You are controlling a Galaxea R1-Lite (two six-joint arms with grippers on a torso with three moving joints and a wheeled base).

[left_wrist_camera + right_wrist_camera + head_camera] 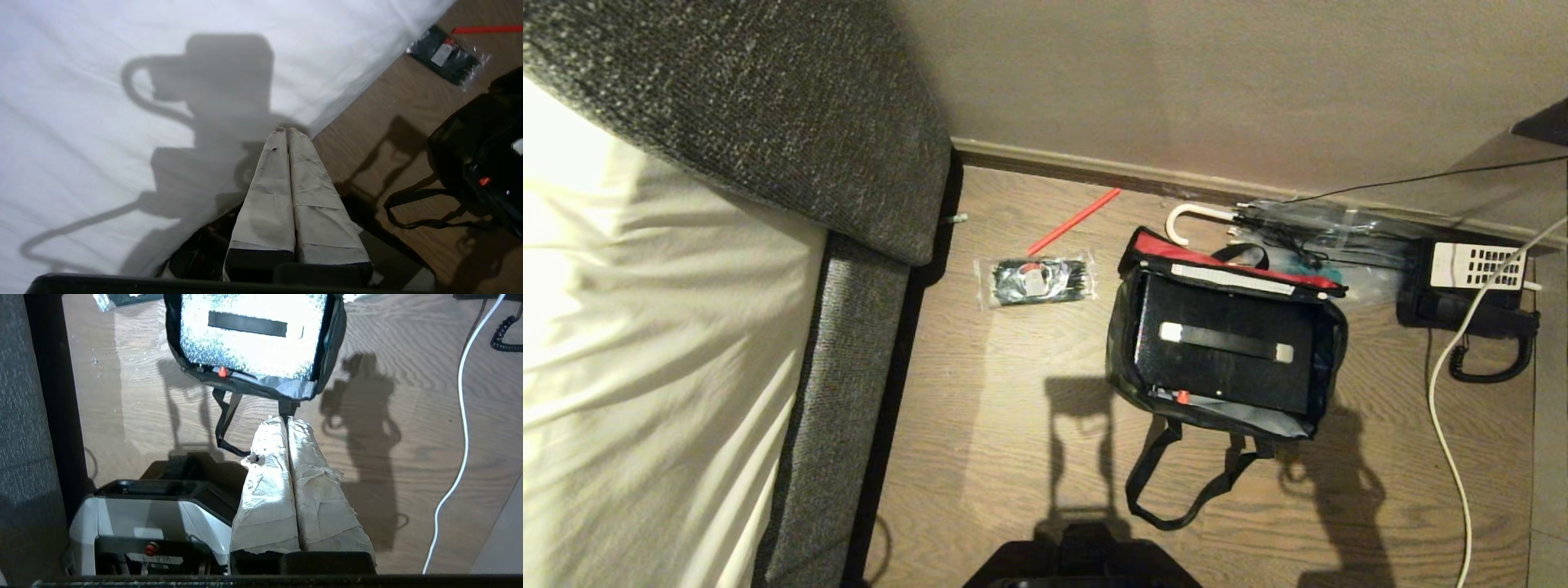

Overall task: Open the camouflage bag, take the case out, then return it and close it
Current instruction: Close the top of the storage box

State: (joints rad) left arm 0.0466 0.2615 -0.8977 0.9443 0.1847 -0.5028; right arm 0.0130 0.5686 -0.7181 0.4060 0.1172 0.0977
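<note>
A white, wrinkled bed sheet (645, 343) lies at left, edged by grey woven upholstery (768, 106). On the wood-grain floor (996, 425) sits the soft camouflage bag (1123, 359), open, red lining showing — the flat, speckled black case (1225, 367) inside. Left end effector (286, 130) and right end effector (286, 418), tape-wrapped, are pressed together, holding nothing.

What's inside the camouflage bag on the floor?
The camouflage bag lies open with the black case inside, strap handle and small red latch showing. Whatever is under the case is covered, so it cannot be seen.
</note>
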